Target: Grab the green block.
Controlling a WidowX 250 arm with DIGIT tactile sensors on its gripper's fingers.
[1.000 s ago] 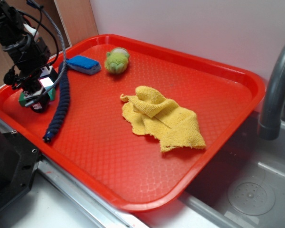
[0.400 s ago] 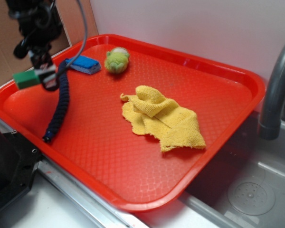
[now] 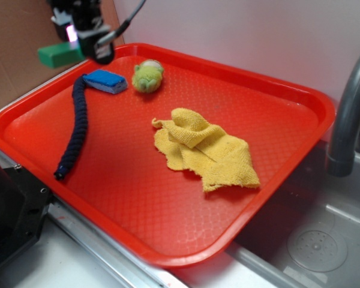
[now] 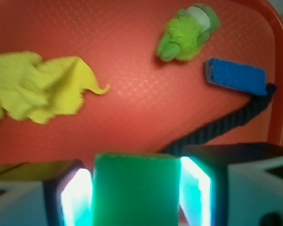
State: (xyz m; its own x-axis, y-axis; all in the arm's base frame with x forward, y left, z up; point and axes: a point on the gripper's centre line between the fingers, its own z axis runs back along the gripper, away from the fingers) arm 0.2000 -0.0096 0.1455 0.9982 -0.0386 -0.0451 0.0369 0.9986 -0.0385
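The green block (image 3: 59, 55) is a dark-green brick held in the air above the tray's far left corner. My gripper (image 3: 78, 43) is shut on its right end; the block sticks out to the left. In the wrist view the green block (image 4: 137, 188) fills the gap between my two fingers, which press on both of its sides, and the gripper (image 4: 137, 197) hangs well above the red tray (image 4: 132, 56).
On the red tray (image 3: 138, 198) lie a blue sponge (image 3: 105, 81), a fuzzy yellow-green toy (image 3: 147, 76), a crumpled yellow cloth (image 3: 204, 150) and a dark navy rope (image 3: 75, 129). A grey faucet (image 3: 348, 114) and a sink (image 3: 324, 240) are at the right.
My gripper has risen from the tray's left side with the green block in it and has moved up and towards the far left corner. The other things have not moved.
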